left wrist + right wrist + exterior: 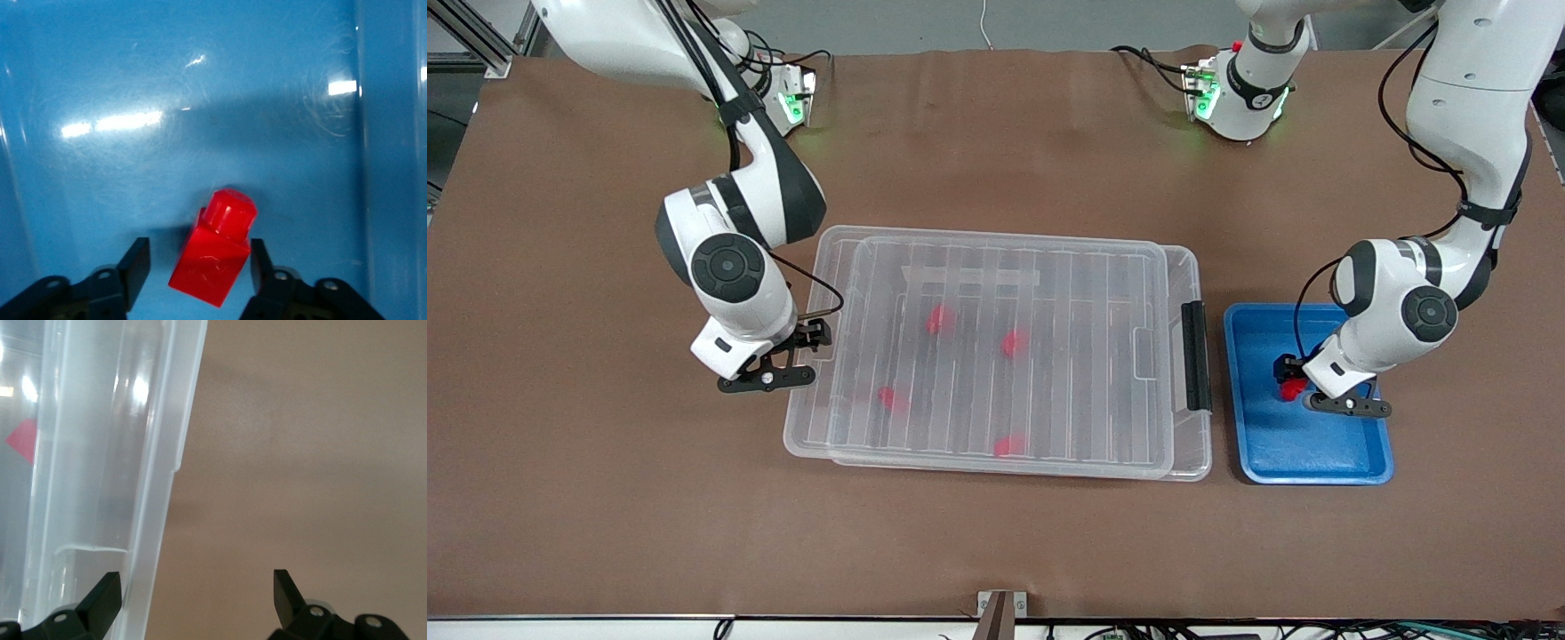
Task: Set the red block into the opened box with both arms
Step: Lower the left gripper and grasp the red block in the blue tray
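A small red block (213,253) lies tilted on the floor of the blue tray (1316,458). My left gripper (198,257) is down in that tray with a finger on either side of the block. One finger touches it and a gap shows at the other, so the jaws stand open. In the front view the block (1290,388) shows just beside the left gripper (1291,380). The clear box (996,238) lies mid-table with its ribbed lid (1049,293) on it, slightly offset. My right gripper (807,342) is open, straddling the box rim (157,520) at the right arm's end.
Several red blocks show through the lid, among them one (938,318) and another (1009,444). A black clip handle (1196,356) sits on the box end that faces the blue tray. Brown tabletop surrounds both containers.
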Robot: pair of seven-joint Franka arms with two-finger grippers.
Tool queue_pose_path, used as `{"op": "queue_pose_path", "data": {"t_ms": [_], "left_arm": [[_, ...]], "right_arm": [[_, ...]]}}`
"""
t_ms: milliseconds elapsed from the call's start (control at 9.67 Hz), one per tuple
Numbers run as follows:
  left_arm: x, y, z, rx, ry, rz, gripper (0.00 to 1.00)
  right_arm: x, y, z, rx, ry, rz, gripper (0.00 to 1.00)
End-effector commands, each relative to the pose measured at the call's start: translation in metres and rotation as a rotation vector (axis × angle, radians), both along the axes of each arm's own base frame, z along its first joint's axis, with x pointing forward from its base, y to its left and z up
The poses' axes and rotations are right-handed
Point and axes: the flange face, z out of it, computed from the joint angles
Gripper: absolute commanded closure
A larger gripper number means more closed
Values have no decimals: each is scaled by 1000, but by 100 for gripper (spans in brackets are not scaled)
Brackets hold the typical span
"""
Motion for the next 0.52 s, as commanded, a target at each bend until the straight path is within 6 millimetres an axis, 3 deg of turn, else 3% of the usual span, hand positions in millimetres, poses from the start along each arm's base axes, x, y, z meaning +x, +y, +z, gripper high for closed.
{"op": "queue_pose_path", "data": {"t_ms": [0, 103, 207, 414], "left_arm": [[2, -3, -15, -1, 5, -17, 75], [2, -2, -14, -2, 4, -6, 92], [3, 0, -9, 0, 1, -4, 99], [9, 2, 38, 16, -50, -16, 99]], "right_arm": [[-4, 7, -11, -13, -27, -42, 0], [-3, 4, -12, -16, -25, -43, 0], [-1, -3, -12, -22, -23, -49, 0], [3, -18, -12, -43, -18, -60, 0]]}}
